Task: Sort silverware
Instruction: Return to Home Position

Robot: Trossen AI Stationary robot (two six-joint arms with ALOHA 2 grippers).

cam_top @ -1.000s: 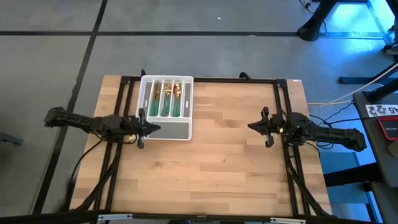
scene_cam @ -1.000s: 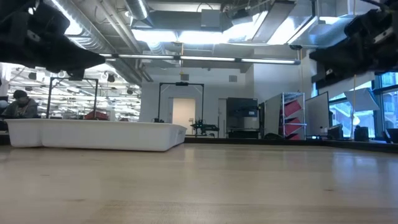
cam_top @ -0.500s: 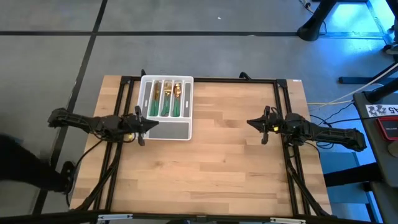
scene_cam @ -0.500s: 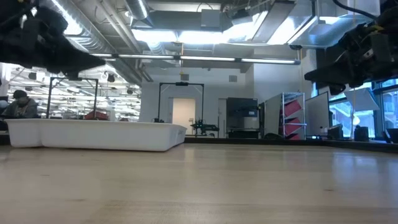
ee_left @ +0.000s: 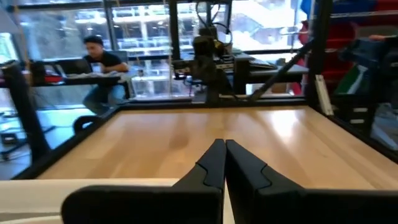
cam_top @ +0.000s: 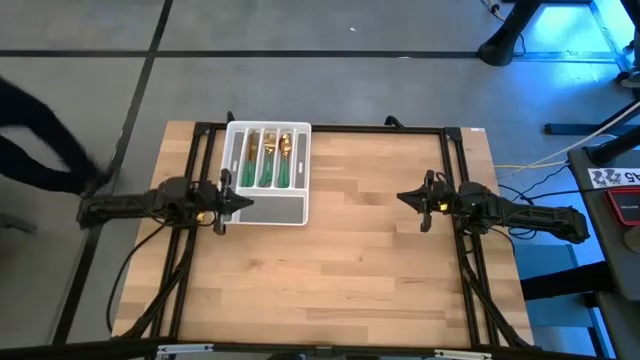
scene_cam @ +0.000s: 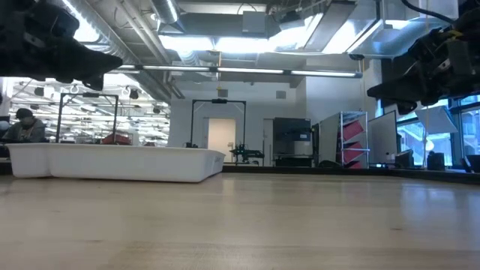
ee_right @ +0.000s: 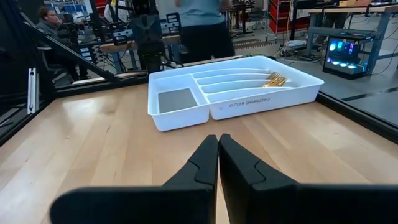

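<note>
High view, from the left: the left pincer (cam_top: 238, 200) hovers clenched and empty at the left edge of the white tray (cam_top: 283, 209). The silverware (cam_top: 268, 160) lies in the tray's long slots on the bench (cam_top: 350, 270). The right pincer (cam_top: 403, 197), clenched and empty, hangs well apart.

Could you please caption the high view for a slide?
Gold-headed, green-handled silverware sorted in a white compartmented plastic tray; left gripper and right gripper, both shut, hover over the wooden table.
</note>
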